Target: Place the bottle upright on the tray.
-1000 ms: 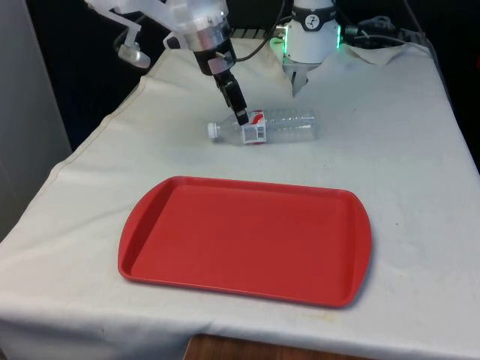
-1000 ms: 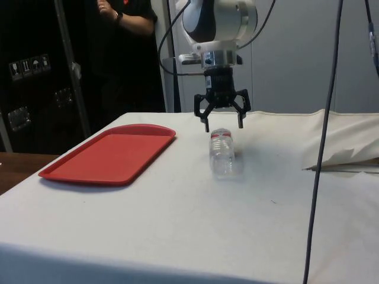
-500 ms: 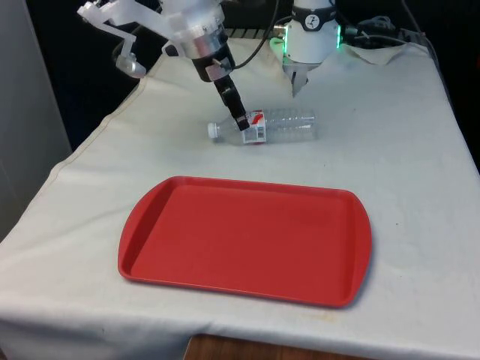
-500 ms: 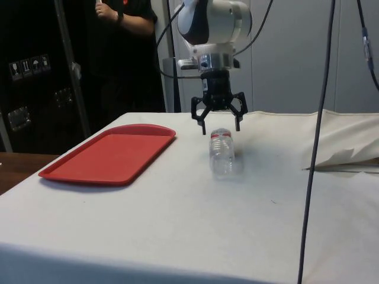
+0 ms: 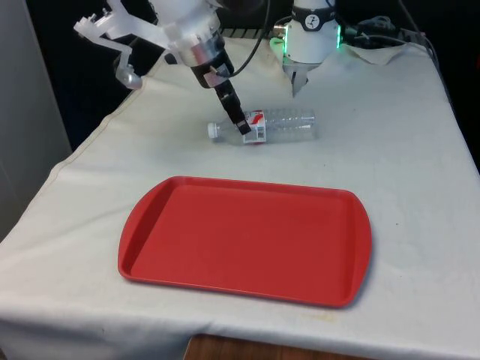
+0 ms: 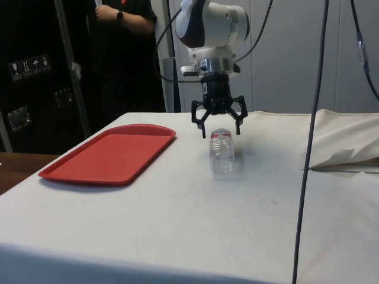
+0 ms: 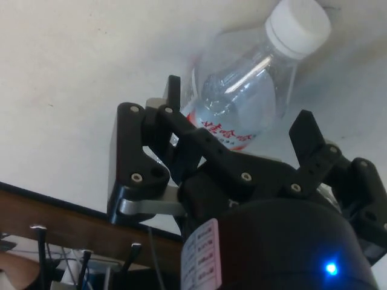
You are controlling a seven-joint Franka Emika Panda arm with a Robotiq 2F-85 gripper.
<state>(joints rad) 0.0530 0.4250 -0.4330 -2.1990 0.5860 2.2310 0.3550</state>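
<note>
The pincer (image 6: 217, 122) hangs spread wide and empty just above the bottle (image 6: 221, 152), its fingertips (image 7: 174, 92) standing either side of the labelled shoulder without touching it. So, judging by this, nothing of the task is done: the grasp is yet to be made, then the carry, the turn to upright and the setting down.

The bottle (image 5: 266, 126) lies flat on the tabletop (image 5: 390, 150), well apart from the red tray (image 5: 244, 238), which sits nearer the front camera and holds nothing. Its long axis runs across the front view, roughly parallel to the tray's far rim, with the white cap (image 5: 214, 130) pointing to the front view's left and the base to its right.
</note>
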